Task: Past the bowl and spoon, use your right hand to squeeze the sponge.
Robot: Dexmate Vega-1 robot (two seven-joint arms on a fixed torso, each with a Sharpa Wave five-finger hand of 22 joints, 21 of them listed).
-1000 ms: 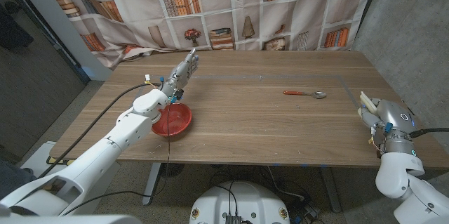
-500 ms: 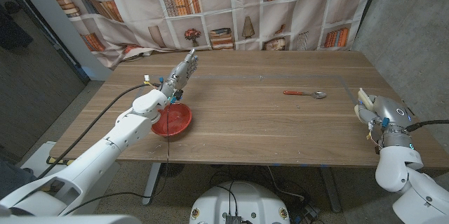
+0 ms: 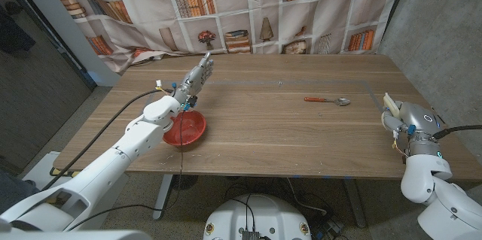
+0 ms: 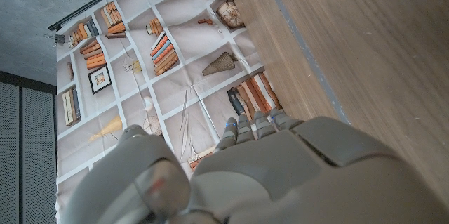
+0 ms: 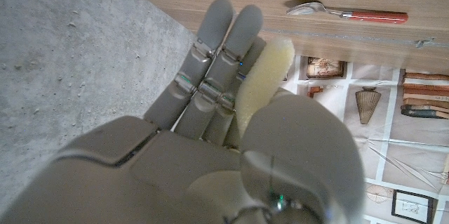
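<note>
Bare wooden table [image 3: 256, 131] lay between a red bowl [image 3: 185, 129] near the left front edge and a spoon [image 3: 327, 101] towards the right side.

**Wooden table and its load**

A rectangular brown wooden table [image 3: 263, 120] carries a round red bowl [image 3: 186, 129] near its front left edge. A metal spoon with a red handle [image 3: 327, 101] lies flat toward the right side, well apart from the bowl.
</note>
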